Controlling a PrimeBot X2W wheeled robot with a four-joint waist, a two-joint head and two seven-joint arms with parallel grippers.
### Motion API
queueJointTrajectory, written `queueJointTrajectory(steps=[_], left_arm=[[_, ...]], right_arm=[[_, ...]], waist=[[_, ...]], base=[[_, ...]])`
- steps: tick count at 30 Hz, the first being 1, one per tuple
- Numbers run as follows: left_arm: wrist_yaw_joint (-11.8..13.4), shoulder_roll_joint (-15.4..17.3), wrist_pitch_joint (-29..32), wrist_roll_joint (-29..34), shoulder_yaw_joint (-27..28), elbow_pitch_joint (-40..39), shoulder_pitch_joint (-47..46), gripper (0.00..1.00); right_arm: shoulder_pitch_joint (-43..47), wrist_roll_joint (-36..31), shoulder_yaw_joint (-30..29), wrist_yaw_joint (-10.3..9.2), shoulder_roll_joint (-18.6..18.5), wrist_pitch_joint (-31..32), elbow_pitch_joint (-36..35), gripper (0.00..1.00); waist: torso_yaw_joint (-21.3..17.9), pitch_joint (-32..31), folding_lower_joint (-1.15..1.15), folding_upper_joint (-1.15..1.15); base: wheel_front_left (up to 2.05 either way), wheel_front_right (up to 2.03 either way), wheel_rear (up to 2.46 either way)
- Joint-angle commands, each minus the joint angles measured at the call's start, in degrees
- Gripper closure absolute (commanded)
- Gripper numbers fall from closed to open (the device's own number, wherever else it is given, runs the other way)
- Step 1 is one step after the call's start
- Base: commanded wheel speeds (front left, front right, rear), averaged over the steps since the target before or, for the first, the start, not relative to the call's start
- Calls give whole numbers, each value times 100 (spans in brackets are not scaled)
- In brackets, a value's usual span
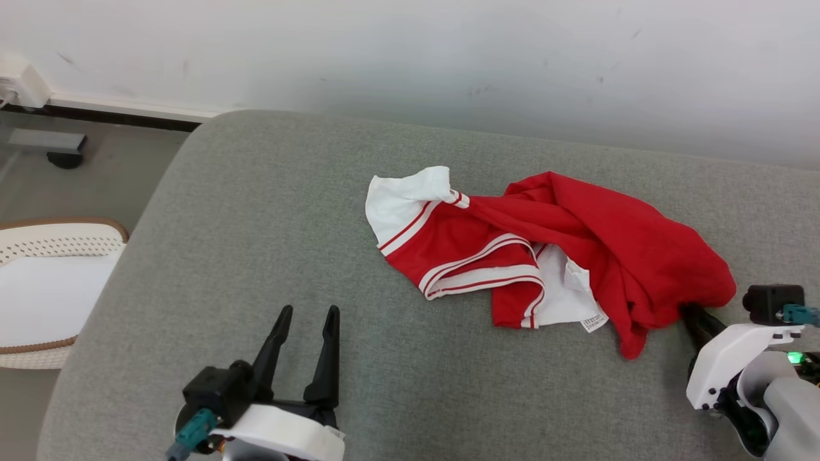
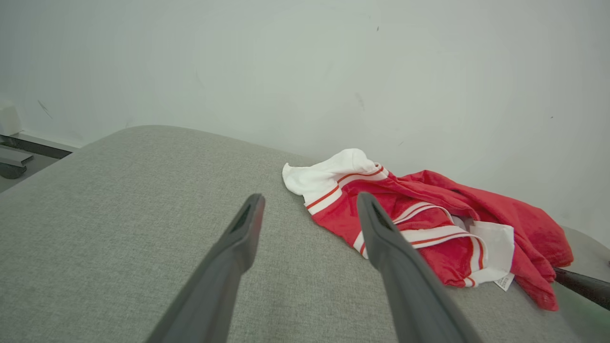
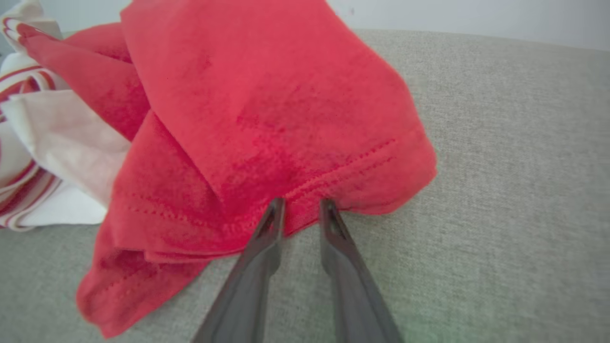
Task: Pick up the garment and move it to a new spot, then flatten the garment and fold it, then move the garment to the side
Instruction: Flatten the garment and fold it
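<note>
We count one garment [image 1: 576, 237], two grippers, one care label [image 1: 594, 322] and one grey cushioned surface [image 1: 256, 224] under all of them. The garment is red with white panels and red-and-white striped bands. It lies crumpled right of the middle of the cushion, nearer the far edge than the near one. The label lies at its near side.

The left gripper [image 1: 309, 310] hovers at the near left with its two fingers wide apart and nothing between them, well apart from the cloth. The right gripper [image 3: 302, 205] sits at the garment's near right corner. Its fingertips [image 3: 275, 209] stand a narrow gap apart against the stitched red hem, with a bit of hem between them. They have not clamped it yet.

The cushion's far edge runs along one pale wall [image 1: 448, 57], and the garment's red bulk lies close to it. The cushion's left edge curves down to the floor, where one white perforated container [image 1: 57, 243] with a brown rim stands. Left of the garment a broad stretch of bare grey fabric reaches to that left edge. A narrower bare band lies between the garment and the near side.
</note>
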Motion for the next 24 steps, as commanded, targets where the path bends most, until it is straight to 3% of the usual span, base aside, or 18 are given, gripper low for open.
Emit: queueJointTrajectory(steps=[1,16,18,19,24], left_arm=[[-5,24,0,8,23,17,-41,0],[-12,23,1,29,58,6,54,0],[-10,24,1,25,66,5,72,0],[-10,24,1,27,73,4,78,0],[-22,24,1,55,61,-1,47,0]], right_arm=[[-78,89,-61,0,-12,-76,84,100],[100,387,-236,0,-184,-403,-12,100],[146,435,-313,0,-200,-444,-4,10],[165,481,-360,0,-202,-476,-6,0],[207,682,-548,0,-199,-471,-34,0]], waist=[[-2,-3,0,0],[-31,-90,0,0],[-48,-88,0,0],[-58,-83,0,0],[-102,-18,0,0]], base=[[0,0,0],[0,0,0],[0,0,0],[0,0,0],[0,0,0]])
